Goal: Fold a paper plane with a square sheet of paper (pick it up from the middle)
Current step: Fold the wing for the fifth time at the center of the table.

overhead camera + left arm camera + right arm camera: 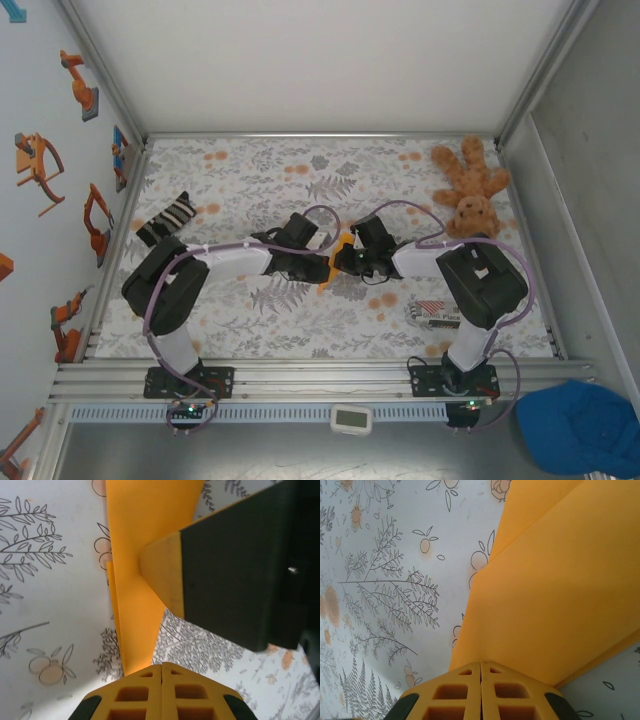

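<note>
Reaching in over the middle of the floral table point(250, 175) from both sides, presumably to work each end. Holding the creased square sheet of paper point(341, 250) there, stroked along its narrow end by the shut left gripper point(161, 667) and clamped across the broad layers by the right gripper point(480, 665), likely to keep it still.

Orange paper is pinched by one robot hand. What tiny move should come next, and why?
Probably keep the paper on the table and press the crease flat. The left gripper and right gripper are both shut, only the right one on it, and its folded layers look loose, not yet sharply creased.
</note>
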{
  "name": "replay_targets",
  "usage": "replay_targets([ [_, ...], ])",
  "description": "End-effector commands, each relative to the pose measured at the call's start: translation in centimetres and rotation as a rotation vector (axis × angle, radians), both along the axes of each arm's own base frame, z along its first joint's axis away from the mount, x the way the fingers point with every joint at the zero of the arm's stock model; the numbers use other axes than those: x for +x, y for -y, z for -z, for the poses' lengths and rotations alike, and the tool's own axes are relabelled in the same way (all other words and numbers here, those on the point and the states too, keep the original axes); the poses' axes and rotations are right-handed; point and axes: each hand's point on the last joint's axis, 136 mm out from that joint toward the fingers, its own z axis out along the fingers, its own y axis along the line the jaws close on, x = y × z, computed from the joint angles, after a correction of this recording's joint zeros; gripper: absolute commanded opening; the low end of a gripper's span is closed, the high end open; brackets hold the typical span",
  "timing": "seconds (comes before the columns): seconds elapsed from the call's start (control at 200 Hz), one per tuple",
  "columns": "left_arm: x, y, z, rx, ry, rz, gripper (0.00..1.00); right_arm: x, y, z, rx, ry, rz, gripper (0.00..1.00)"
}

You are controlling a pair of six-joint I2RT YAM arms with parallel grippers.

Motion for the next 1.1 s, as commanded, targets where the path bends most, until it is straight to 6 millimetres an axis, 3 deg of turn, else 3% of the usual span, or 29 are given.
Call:
replay_targets([
  [0.0, 1.4, 1.2, -0.1, -0.042, 0.007, -0.025, 0.0, -2.0, 3.1, 3.8, -0.139, -0.113, 0.042, 0.07],
  [0.22, 0.3, -0.1, 2.6, 0.012, -0.041, -0.037, 0.0, -1.5, 2.6, 2.5, -0.104, -0.082, 0.046, 0.07],
  [0.441, -3.0, -3.7, 5.1, 0.103, -0.109, -0.04, 0.0, -1.6, 3.1, 3.1, -0.141, -0.11, 0.056, 0.07],
  [0.671, -6.8, -5.7, 4.3, 0.168, -0.12, 0.063, 0.0, -2.5, 4.2, 5.6, -0.216, -0.191, 0.077, 0.06],
  [0.796, -8.4, -7.2, 4.6, 0.253, -0.114, 0.102, 0.0, -2.7, 4.4, 5.8, -0.223, -0.197, 0.081, 0.06],
  [0.891, -7.9, -7.3, 3.3, 0.253, -0.073, 0.09, 0.0, -2.7, 4.1, 5.6, -0.204, -0.192, 0.075, 0.06],
  [1.097, -3.1, -3.5, -2.9, 0.057, 0.113, 0.007, 0.0, -3.1, 2.0, 3.4, -0.089, -0.158, 0.02, 0.06],
])
